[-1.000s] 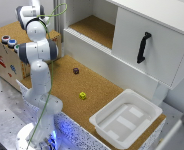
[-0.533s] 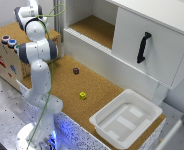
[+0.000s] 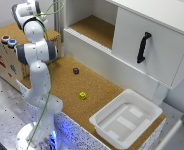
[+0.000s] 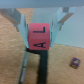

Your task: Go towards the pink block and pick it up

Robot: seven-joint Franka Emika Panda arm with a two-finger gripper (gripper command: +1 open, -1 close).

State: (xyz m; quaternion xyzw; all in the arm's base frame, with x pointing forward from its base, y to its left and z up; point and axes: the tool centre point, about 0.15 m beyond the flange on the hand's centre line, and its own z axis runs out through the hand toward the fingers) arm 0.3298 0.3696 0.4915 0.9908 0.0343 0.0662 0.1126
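Note:
In the wrist view the pink block point(image 4: 41, 36), with dark letters on its face, sits between my gripper's point(image 4: 41, 44) two fingers. The fingers point(image 4: 24, 31) press against its sides, so the gripper is shut on it. Below the block a dark shadow falls on the cork surface. In the exterior view the arm's wrist point(image 3: 27, 10) is raised high at the exterior view's left, above a wooden box point(image 3: 7, 55). The fingers and the pink block cannot be made out there.
A small purple block point(image 3: 76, 71) point(image 4: 75, 62) and a yellow block point(image 3: 83, 95) lie on the cork surface. A white tray point(image 3: 124, 120) stands at the exterior view's lower right. A white cabinet with a black handle point(image 3: 143, 47) rises behind.

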